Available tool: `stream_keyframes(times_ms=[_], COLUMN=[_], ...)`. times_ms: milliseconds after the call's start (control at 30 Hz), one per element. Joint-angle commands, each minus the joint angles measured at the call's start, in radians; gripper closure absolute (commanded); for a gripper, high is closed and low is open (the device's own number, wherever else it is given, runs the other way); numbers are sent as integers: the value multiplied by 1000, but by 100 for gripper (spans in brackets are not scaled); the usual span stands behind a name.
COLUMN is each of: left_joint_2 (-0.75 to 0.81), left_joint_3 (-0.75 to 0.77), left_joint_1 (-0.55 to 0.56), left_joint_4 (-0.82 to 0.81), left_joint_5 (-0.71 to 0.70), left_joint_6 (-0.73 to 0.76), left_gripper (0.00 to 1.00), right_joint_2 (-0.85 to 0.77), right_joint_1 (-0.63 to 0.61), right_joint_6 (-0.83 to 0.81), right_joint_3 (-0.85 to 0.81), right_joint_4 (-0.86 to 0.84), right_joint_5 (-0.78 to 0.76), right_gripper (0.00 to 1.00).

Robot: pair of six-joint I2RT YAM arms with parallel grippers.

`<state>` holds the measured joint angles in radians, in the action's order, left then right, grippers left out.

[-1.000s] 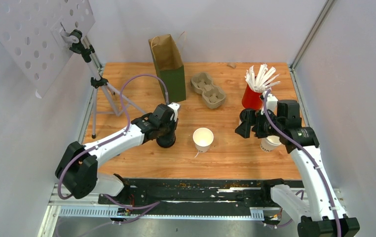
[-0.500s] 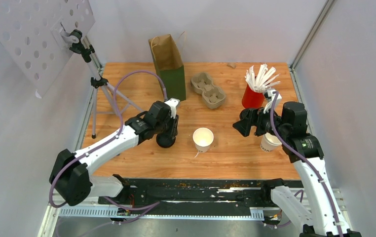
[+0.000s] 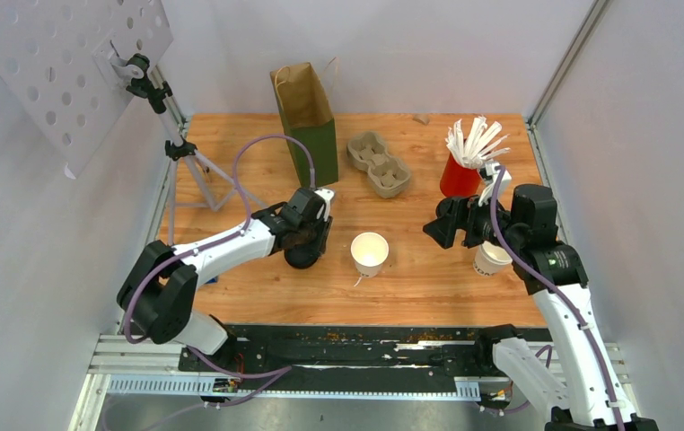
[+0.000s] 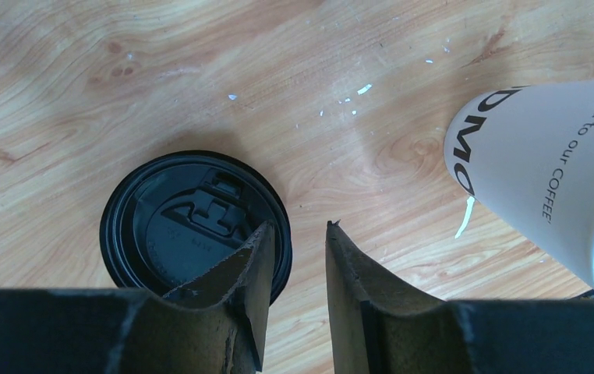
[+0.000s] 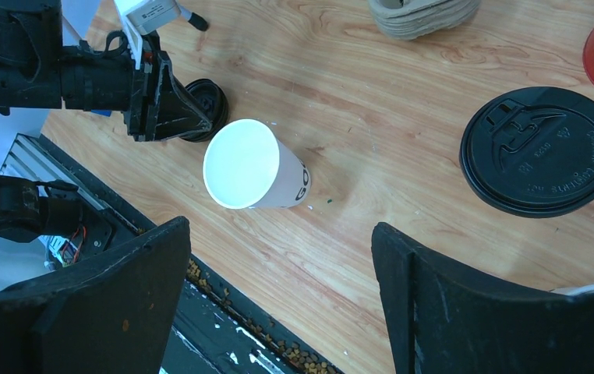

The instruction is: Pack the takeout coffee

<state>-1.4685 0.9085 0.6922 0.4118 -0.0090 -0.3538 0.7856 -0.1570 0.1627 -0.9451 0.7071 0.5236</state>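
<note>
Left tool [image 4: 298,227] is hovering over the lid [image 4: 177,222] at lower left, fingers slightly apart; right tool [image 5: 278,226] is gaping wide.

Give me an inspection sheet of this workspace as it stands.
Surface: wooden table, white flecks mid-table, brown crumbs along the near edge.
Job's things: middle cup upright, unlidded; second cup unlidded, partly hidden at right; left lid under the left pincer; right lid flat on the wood.
Clutter: red cup of stirrers; pulp carrier, empty; paper bag upright.
Grippers: left pincer narrowly open over the left lid; right pincer wide open, holding nothing.
Cables: purple cables loop above both arms.
Surroundings: tripod with perforated panel at left; grey walls.
</note>
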Motion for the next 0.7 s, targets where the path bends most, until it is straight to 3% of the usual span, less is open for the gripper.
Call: stream_keyframes(times_ms=[0, 300, 400, 533, 667], left_joint_2=[-28, -72, -77, -66, -6], left_joint_3=[33, 28, 26, 34, 46], left_joint_1=[-1, -2, -2, -1, -2], left_joint_4=[-62, -74, -80, -64, -19], left_joint_5=[-13, -33, -31, -10, 2], left_joint_6=[8, 18, 19, 18, 8], left_gripper=[62, 67, 77, 98, 100], right_joint_2=[0, 8, 10, 9, 3], right_joint_1=[-6, -6, -6, -6, -6], right_joint_6=[-10, -19, -19, -19, -18], right_joint_3=[-19, -19, -17, -19, -21], right_joint_4=[-16, -4, -3, 3, 2], right_joint_5=[-3, -9, -10, -17, -20], right_gripper=[15, 15, 15, 15, 15])
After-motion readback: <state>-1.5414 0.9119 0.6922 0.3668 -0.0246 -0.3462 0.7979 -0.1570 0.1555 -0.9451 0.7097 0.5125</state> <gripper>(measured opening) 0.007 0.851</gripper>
